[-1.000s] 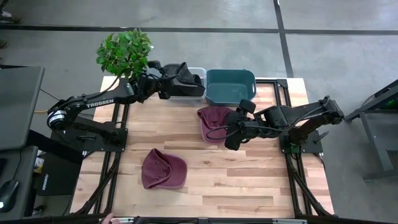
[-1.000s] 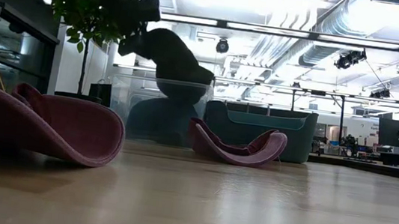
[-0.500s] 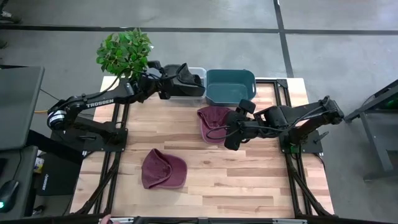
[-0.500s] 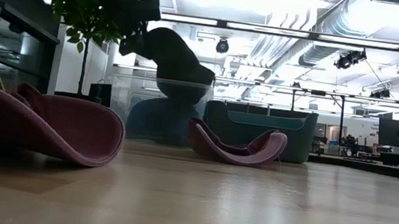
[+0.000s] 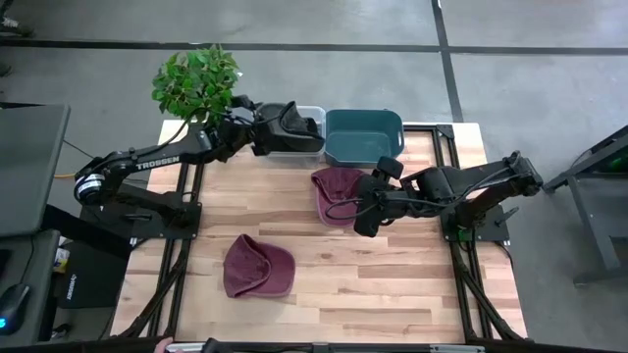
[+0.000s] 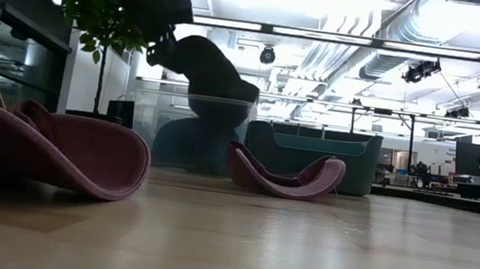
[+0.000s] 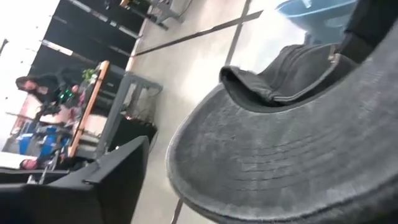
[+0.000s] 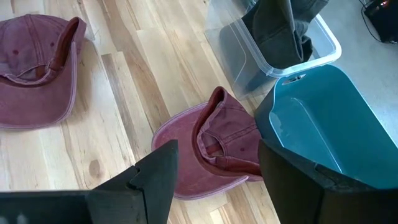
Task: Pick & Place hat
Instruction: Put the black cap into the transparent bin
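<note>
A dark grey cap (image 5: 297,120) is being released by my left gripper (image 5: 271,126) over the clear bin (image 5: 312,149) at the table's far edge. It also shows in the low view (image 6: 216,68) and the right wrist view (image 8: 283,28). One maroon cap (image 5: 337,191) lies on the table just before the teal bin (image 5: 363,137). My right gripper (image 5: 365,218) is open beside it. In the right wrist view its fingers stand apart above that cap (image 8: 214,146), touching nothing. A second maroon cap (image 5: 257,267) lies nearer the front. My left gripper is opening to release the dark grey cap, coming level from the table's left side. The cap's wide brim (image 7: 267,155) fills the wrist view and hides the place of contact. The cap hangs lifted off the table, its lower part dipping into the clear bin (image 8: 292,59).
A potted plant (image 5: 196,80) stands at the far left corner, close behind my left arm. The teal bin (image 8: 323,118) stands right of the clear bin. Bare wood (image 5: 392,284) lies open at the table's front right.
</note>
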Tool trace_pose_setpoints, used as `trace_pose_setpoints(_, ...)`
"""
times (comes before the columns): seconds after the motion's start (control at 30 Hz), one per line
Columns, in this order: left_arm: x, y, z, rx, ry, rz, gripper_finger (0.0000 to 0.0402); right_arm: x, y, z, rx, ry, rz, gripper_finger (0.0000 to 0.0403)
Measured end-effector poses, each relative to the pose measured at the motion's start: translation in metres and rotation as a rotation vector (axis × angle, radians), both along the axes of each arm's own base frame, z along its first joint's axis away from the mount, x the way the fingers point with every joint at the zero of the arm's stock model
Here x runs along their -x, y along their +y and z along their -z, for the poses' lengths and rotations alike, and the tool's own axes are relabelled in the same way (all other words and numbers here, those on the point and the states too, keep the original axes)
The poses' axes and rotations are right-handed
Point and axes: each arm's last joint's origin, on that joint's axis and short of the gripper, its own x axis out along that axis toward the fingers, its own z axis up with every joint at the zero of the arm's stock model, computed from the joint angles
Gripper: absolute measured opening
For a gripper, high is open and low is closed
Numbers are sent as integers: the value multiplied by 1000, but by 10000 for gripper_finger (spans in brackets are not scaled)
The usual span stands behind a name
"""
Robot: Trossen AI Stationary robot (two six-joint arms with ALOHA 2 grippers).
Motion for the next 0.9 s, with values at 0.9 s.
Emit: trace_pose_setpoints(0.9, -6, -51, 22, 96, 233, 47, 399, -5, -1, -2, -46, -43, -17, 216)
